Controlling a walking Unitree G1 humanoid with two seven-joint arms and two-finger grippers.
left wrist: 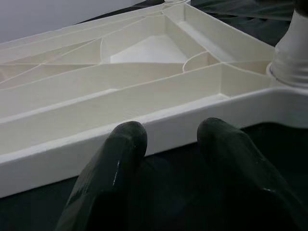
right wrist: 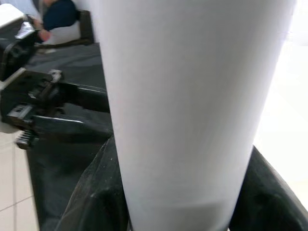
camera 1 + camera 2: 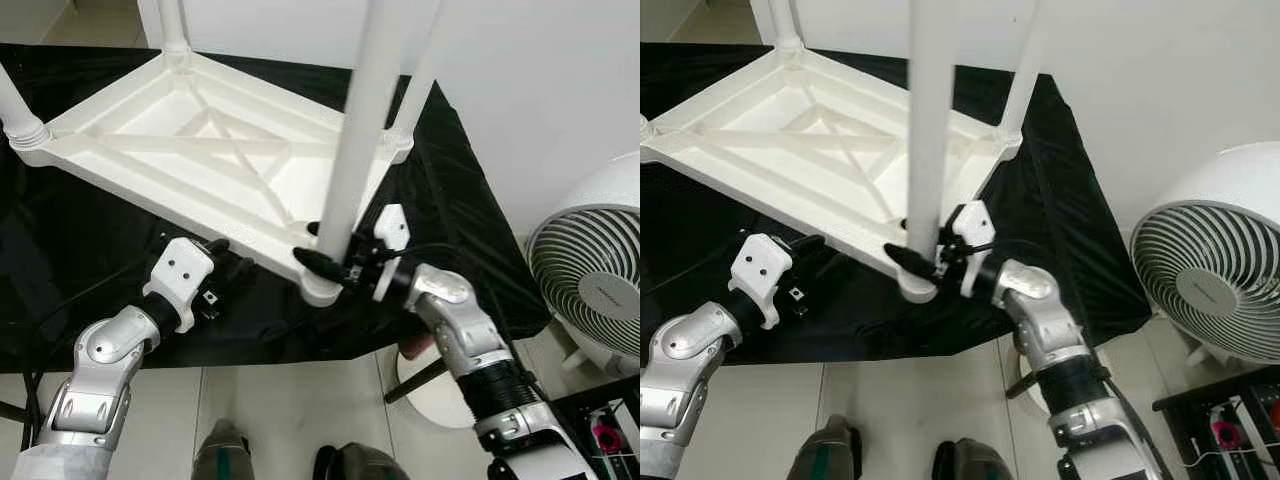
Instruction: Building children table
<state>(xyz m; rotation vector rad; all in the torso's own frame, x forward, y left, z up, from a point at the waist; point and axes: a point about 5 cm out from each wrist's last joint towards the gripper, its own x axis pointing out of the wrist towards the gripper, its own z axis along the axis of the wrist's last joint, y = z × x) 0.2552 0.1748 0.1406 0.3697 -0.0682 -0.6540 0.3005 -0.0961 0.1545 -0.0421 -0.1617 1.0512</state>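
1. Right wrist view puts you right up against the white table leg (image 2: 192, 110): your right tool (image 3: 335, 262) has its two black fingers (image 2: 94, 202) closed round it, one on each side, touching the leg low down near its foot

2. In the head views you see that same leg standing upright in the near corner socket of the upturned white tabletop (image 3: 200, 150), with the right tool clamped on it just above the socket

3. Your left tool (image 1: 173, 144) sits at the near long edge of the tabletop; in the left wrist view its two finger tips are a little apart with nothing between them, just short of the white rim, and you cannot tell whether they touch it

4. The tabletop lies underside up, its ribs and diagonal braces showing, tilted slightly across the black cloth (image 3: 440, 200) that covers the desk

5. Three more white legs stand in the other corners: one at the far right corner (image 3: 420, 85), one at the far corner (image 3: 172, 25) and one at the left corner (image 3: 15, 110), all rising out of the frame

6. To your right a white fan (image 3: 590, 275) stands on the tiled floor (image 3: 290, 400), well apart from the tabletop, beside the draped edge of the cloth

7. Below the head camera, between the two arms, you can see the robot's own dark feet (image 3: 290, 460) on the tiles
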